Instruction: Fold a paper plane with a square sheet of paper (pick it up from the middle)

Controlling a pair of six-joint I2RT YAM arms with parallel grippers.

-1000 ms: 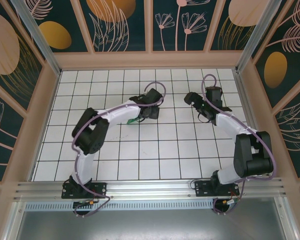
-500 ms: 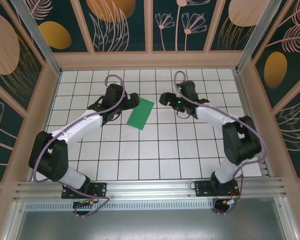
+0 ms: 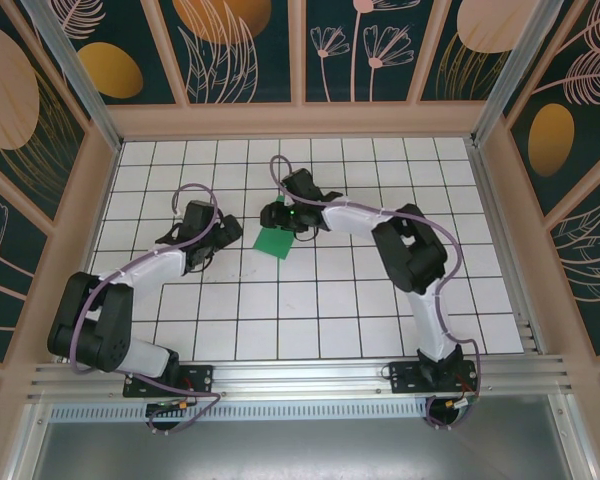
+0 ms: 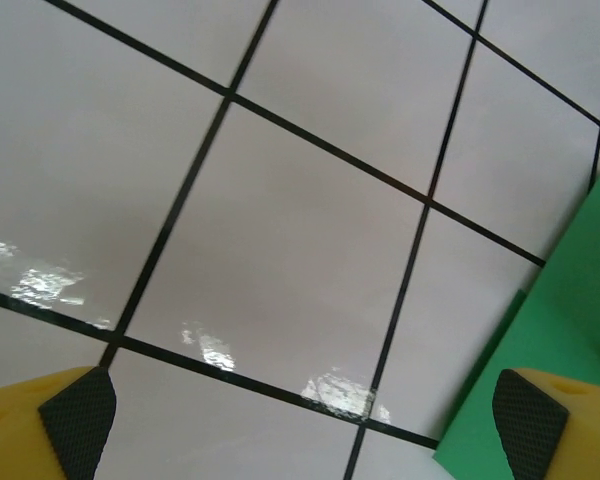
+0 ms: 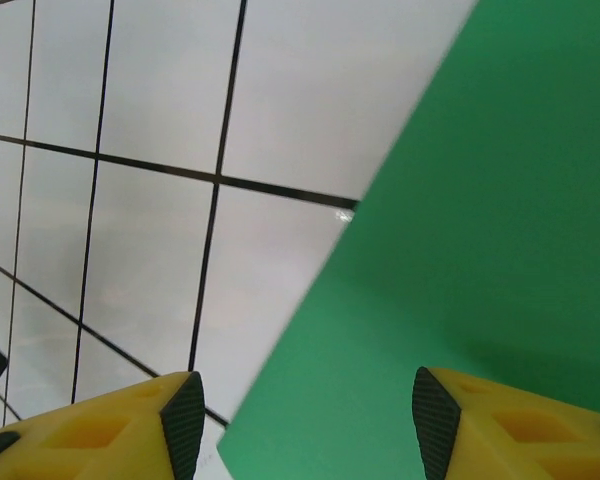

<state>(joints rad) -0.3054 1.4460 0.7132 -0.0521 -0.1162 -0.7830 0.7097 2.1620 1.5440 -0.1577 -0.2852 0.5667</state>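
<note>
Green paper [image 3: 275,244], seemingly plain

The left gripper [image 3: 228,234] withdrew toward 9 o'clock from over the square sheet of paper [image 3: 275,243], uncovering it, and its jaws spread wide. The right gripper [image 3: 279,214] travelled toward 9 o'clock from the right side to the sheet's 12 o'clock end. Its jaws narrowed but remained apart.

bright, sharp; glare on tiles [image 4: 212,350]
</note>
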